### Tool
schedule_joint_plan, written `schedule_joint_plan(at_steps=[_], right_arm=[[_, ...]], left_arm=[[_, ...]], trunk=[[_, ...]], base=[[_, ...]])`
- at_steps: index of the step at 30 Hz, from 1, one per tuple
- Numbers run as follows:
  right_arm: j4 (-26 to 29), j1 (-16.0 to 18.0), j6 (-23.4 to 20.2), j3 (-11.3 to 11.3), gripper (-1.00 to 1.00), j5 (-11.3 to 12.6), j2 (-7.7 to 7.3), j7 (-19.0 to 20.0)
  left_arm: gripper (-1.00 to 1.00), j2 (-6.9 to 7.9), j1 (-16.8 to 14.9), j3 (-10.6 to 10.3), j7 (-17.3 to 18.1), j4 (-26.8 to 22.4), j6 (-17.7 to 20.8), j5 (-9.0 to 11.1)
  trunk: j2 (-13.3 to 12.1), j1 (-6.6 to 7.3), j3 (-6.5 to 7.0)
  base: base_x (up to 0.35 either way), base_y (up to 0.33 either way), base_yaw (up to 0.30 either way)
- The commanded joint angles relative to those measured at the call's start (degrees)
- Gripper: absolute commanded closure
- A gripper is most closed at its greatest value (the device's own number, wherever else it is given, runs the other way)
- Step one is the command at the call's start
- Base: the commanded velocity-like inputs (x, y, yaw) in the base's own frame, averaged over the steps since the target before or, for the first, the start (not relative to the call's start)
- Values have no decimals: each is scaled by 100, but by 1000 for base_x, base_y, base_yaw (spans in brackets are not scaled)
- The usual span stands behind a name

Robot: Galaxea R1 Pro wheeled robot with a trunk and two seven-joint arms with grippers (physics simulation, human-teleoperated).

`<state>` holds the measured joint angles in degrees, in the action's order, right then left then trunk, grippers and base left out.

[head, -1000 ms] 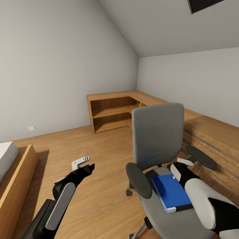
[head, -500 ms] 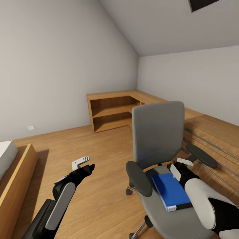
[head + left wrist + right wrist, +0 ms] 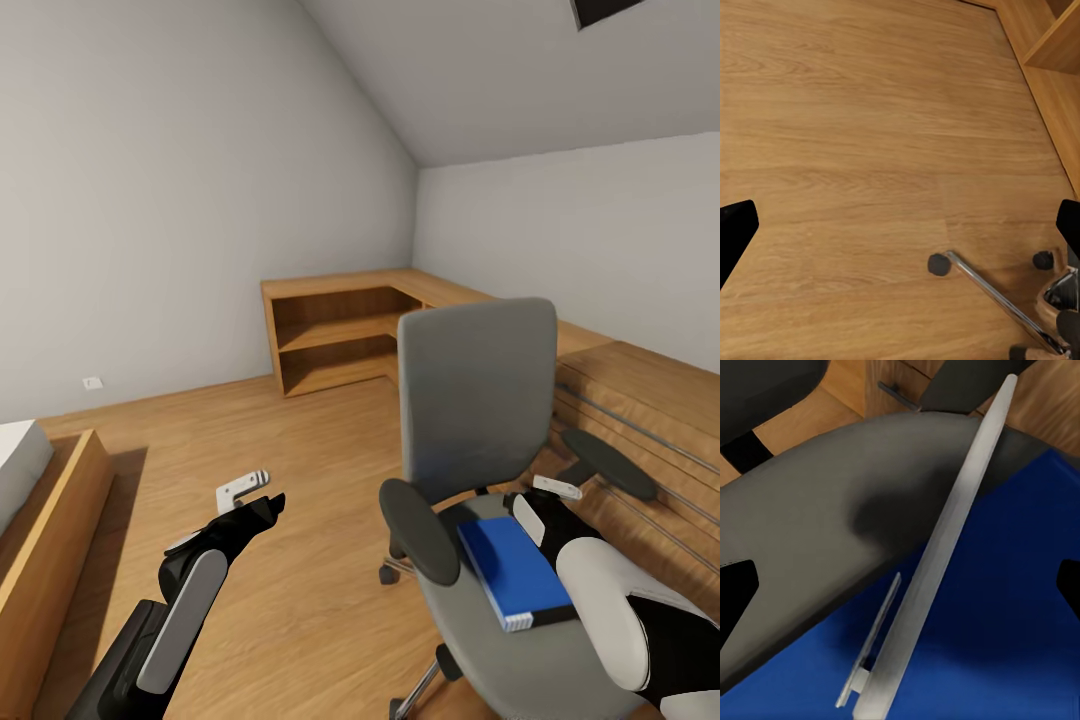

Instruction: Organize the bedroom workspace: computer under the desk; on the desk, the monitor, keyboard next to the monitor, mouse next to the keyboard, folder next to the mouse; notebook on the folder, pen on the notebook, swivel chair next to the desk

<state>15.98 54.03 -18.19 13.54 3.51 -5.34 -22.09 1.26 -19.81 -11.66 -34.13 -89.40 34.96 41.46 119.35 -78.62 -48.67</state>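
Note:
The grey swivel chair (image 3: 475, 390) stands on the wood floor at the right, its back upright and its black armrests out to the sides. The bright blue folder (image 3: 510, 565) lies flat on its seat. My right gripper (image 3: 542, 502) hovers open just over the folder's far end. In the right wrist view the folder (image 3: 1005, 607) and the grey seat (image 3: 832, 510) lie between the spread fingertips, and a pale strip crosses them. My left gripper (image 3: 245, 492) hangs open over bare floor left of the chair. Its wrist view shows a chrome chair leg (image 3: 997, 296) and a caster (image 3: 938, 264).
A light wood L-shaped shelf unit (image 3: 335, 335) fills the far corner. A wood cabinet with bar handles (image 3: 640, 410) runs along the right wall behind the chair. A wood bed frame (image 3: 50, 500) stands at the left. Open floor (image 3: 300, 430) lies between them.
The whole picture has shifted slightly upward, so the camera has moved. Both grippers hold the same places and the folder lies as before.

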Motion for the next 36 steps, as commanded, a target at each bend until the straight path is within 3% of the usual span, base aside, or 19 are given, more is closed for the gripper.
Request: schedule_joint_plan(at_steps=[1,10,14,36], right_arm=[[10,2,-26,-9,-100,36,0,-23],[11,2,-21,-9,-100,36,6,-23],[10,2,-18,-9,-100,36,6,-23],[1,2,-18,-9,-100,36,7,-23]], left_arm=[[-100,5,-5,-12,-59,-7,2,56],[-100,6,-5,-12,-59,-1,2,63],[-100,1,-5,-12,-59,1,2,58],[-100,-1,-5,-12,-59,2,19,64]], trunk=[[44,-22,-24],[44,-22,-24],[205,-110,-96],[205,-110,-96]], base=[[0,0,0],[0,0,0],[0,0,0],[0,0,0]])
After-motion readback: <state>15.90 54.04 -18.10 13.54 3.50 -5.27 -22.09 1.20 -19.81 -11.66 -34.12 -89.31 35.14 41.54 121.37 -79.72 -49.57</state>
